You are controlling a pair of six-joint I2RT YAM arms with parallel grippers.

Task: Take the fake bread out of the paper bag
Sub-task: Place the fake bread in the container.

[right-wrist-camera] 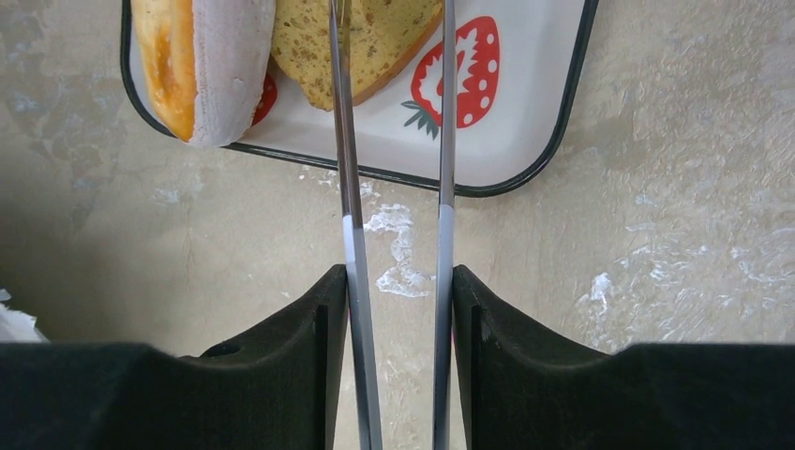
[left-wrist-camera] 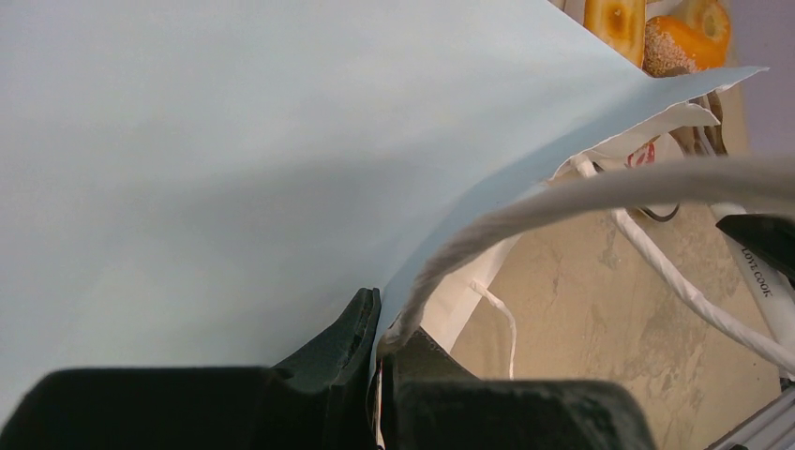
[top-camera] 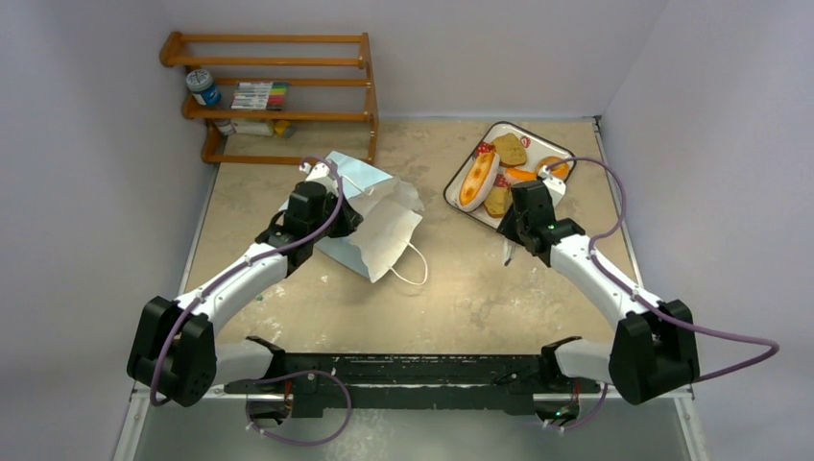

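table: beige, scuffed. shelf at far-L corner, wood, w/ jar + marker pack on it.

bag: on its side, L of centre, white lining showing toward the R. One cord handle is looped out on the table. Can't see into the bag from any cam.

tray: far-R, well apart from bag, set diagonal to the table edges.

All visible bread is on the tray: roll along the L side, slice at far end, 2nd slice at near end just beside the roll, doughnut on R side.

L gripper: clamped tight on an edge of the bag's blue wall, paper pinched betw the fingers, no gap. A cord runs just beside them, blurred across the L wrist cam.

R gripper: over bare table at the tray's near corner, just short of the rim. Fingers narrow, squeezing metal tongs, one blade against each pad, small gap betw blades. Blades reach fwd over the rim and across the 2nd slice. Tips are out of R wrist frame and hidden under the gripper in top cam, so can't tell if they touch it.
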